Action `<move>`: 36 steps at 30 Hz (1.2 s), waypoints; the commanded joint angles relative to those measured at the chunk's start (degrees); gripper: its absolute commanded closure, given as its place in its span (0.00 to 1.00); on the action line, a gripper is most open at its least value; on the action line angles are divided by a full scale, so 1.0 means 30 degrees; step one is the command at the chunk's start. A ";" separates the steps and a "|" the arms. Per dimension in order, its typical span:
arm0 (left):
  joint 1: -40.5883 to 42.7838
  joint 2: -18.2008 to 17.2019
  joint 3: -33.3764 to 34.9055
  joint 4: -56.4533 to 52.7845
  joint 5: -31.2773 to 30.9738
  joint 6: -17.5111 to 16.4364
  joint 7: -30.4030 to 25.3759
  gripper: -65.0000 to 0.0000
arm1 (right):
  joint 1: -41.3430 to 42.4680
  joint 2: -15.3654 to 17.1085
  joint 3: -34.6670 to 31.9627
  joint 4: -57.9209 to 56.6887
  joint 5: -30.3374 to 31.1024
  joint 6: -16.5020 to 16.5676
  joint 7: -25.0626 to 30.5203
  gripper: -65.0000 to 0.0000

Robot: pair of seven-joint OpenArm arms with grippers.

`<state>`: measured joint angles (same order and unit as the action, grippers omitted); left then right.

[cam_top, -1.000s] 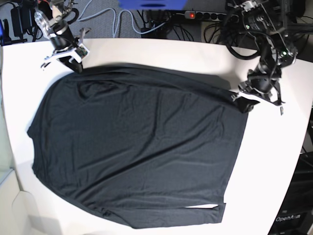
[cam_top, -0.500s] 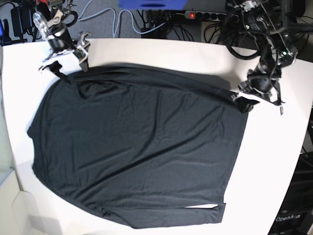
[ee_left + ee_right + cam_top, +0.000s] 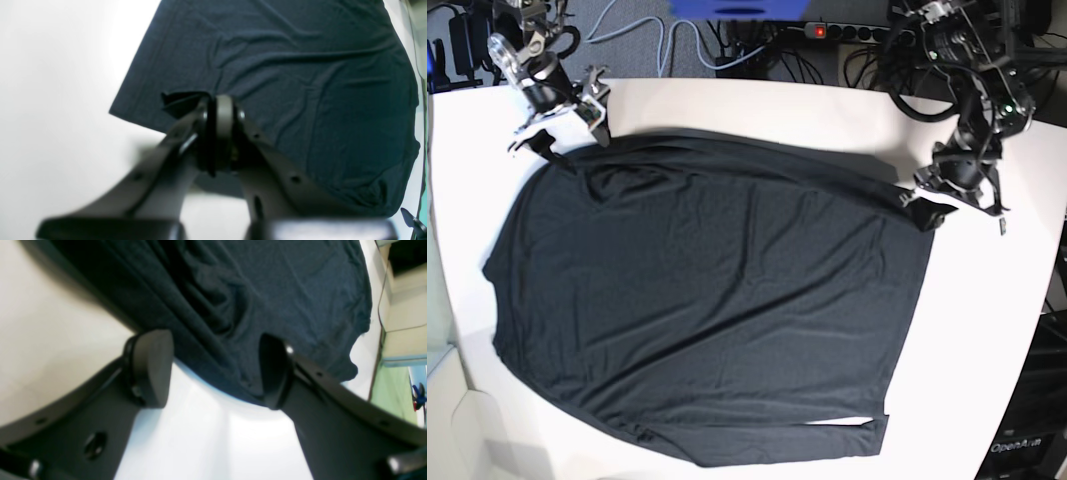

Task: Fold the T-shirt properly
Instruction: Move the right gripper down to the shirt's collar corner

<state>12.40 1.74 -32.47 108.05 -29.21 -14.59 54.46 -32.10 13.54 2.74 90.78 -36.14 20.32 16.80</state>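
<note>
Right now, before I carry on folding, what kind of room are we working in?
Most likely a robotics lab or workshop, not a home. A white table carries the T-shirt, with a power strip and tangled cables on the floor behind it, and dark equipment labelled OpenArm at the side.

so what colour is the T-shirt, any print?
Plain charcoal-black T-shirt, no print visible; clearest in the base view.

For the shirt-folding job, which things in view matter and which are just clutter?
Job: charcoal-black thin-fabric short-sleeved T-shirt; left gripper, pinching its edge; right gripper, open at the far corner.

Clutter: black power strip with red switch; grey cable.
</note>
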 commanded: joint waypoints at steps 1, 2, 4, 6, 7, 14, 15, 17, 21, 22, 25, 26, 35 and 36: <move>-0.0105 -0.0125 -0.0034 0.0276 -0.0299 -0.0075 -0.0409 0.96 | -0.0100 0.0307 -0.0079 -0.0561 -0.1067 0.1272 -0.1687 0.35; -0.0105 -0.0125 -0.0034 0.0276 -0.0299 -0.0075 -0.0409 0.96 | 0.0076 0.0336 -0.0196 -0.0854 -0.1096 0.1272 -0.1687 0.35; -0.0105 -0.0125 -0.0034 0.0276 -0.0299 -0.0075 -0.0409 0.96 | 0.0252 0.0512 -0.0284 -0.1353 -0.1448 0.1272 -0.1716 0.35; -0.0105 -0.0125 -0.0034 0.0276 -0.0299 -0.0075 -0.0409 0.96 | 0.0311 0.0541 -0.0284 -0.1821 -0.2415 0.1272 -0.1687 0.36; -0.0105 -0.0125 -0.0034 0.0276 -0.0299 -0.0075 -0.0409 0.96 | 0.0311 0.0483 -0.0255 -0.2085 -0.3001 0.1272 -0.1540 0.36; -0.0105 -0.0125 -0.0034 0.0276 -0.0299 -0.0075 -0.0409 0.96 | 0.0311 0.0483 -0.0284 -0.2378 -0.3733 0.1272 -0.1599 0.62; -0.0105 -0.0125 -0.0034 0.0276 -0.0299 -0.0075 -0.0409 0.96 | 0.0311 0.0483 -0.0284 -0.2378 -0.3733 0.1272 -0.1658 0.67; -0.0105 -0.0125 -0.0034 0.0276 -0.0299 -0.0075 -0.0409 0.96 | 0.0311 0.0541 -0.0284 -0.2378 -0.3733 0.1272 -0.1716 0.74; -0.0105 -0.0125 -0.0034 0.0276 -0.0299 -0.0075 -0.0409 0.96 | 0.0311 0.0717 -0.0196 -0.2642 -0.3821 0.1272 -0.1716 0.75; -0.0105 -0.0125 -0.0034 0.0276 -0.0299 -0.0075 -0.0409 0.96 | 0.0311 0.0922 -0.0196 -0.2642 -0.3939 0.1272 -0.1716 0.75; -0.0076 -0.0125 -0.0034 0.0276 -0.0299 -0.0075 -0.0379 0.96 | 0.0311 0.1069 -0.0196 -0.2788 -0.4671 0.1272 -0.1716 0.84; -0.0076 -0.0125 -0.0034 0.0276 -0.0299 -0.0075 -0.0379 0.96 | 0.0311 0.1040 -0.0167 -0.2935 -0.5140 0.1272 -0.1716 0.89; -0.0076 -0.0125 -0.0034 0.0276 -0.0299 -0.0075 -0.0379 0.96 | 0.0311 0.1040 -0.0138 -0.3287 -0.6635 0.1272 -0.1716 0.98; -0.0047 -0.0125 -0.0034 0.0306 -0.0299 -0.0075 -0.0379 0.96 | 0.0281 0.1069 -0.0138 -0.3257 -0.6664 0.1272 -0.1716 0.98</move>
<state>12.53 1.74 -32.47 108.05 -29.23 -14.59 54.43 -29.26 16.36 2.44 83.33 -49.84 16.05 21.41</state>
